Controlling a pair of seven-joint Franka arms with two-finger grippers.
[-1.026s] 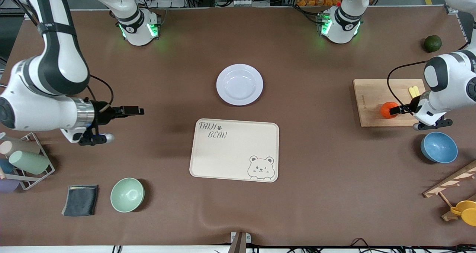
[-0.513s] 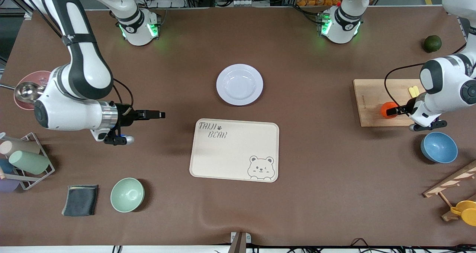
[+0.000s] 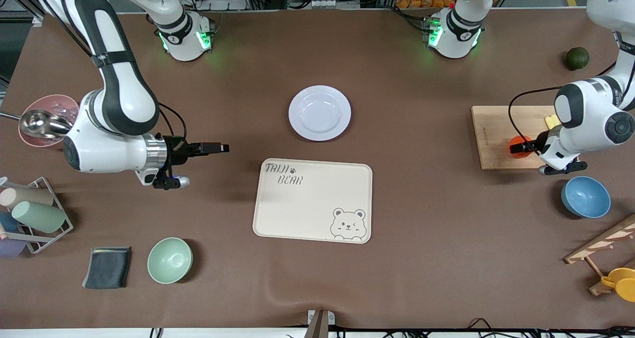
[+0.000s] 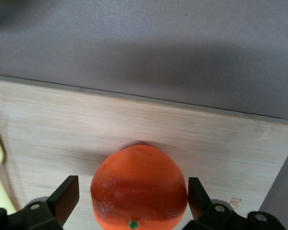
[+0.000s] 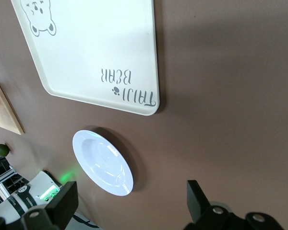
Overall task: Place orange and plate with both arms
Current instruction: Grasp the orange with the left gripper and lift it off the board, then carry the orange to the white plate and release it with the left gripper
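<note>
Brown-covered desk (image 3: pixel 426 258), two robot arms based along its upper edge

Orange (image 3: pixel 518 143): on the wooden cutting board (image 3: pixel 496 129) toward the left arm's end of the desk, at the board's edge nearer the front camera. Left hand (image 3: pixel 519 148) is down at it, fingers (image 4: pixel 63 197) spread open on either side of the fruit with gaps showing, not clamped.

Plate (image 3: pixel 320 112): pale, round, lying flat mid-desk, farther from the front camera than the cream bear tray (image 3: pixel 312 200) and well apart from the orange. Nothing on it.

Right hand (image 3: pixel 217 148): fingers open, holding nothing, over bare desk toward the right arm's end, well apart from the plate and short of the tray's corner.

Also present:
- pale yellow piece (image 3: pixel 551 122) on the cutting board, beside the orange
- dark green round fruit (image 3: pixel 577 58), farther from the camera than the board
- blue bowl (image 3: pixel 585 197), nearer the camera than the board
- mint green bowl (image 3: pixel 169 260) and dark folded cloth (image 3: pixel 107 267), side by side near the front edge
- pink bowl (image 3: pixel 47 119) with a metal ladle (image 3: pixel 42 123) in it
- wire rack (image 3: pixel 34 214) holding pastel cups
</note>
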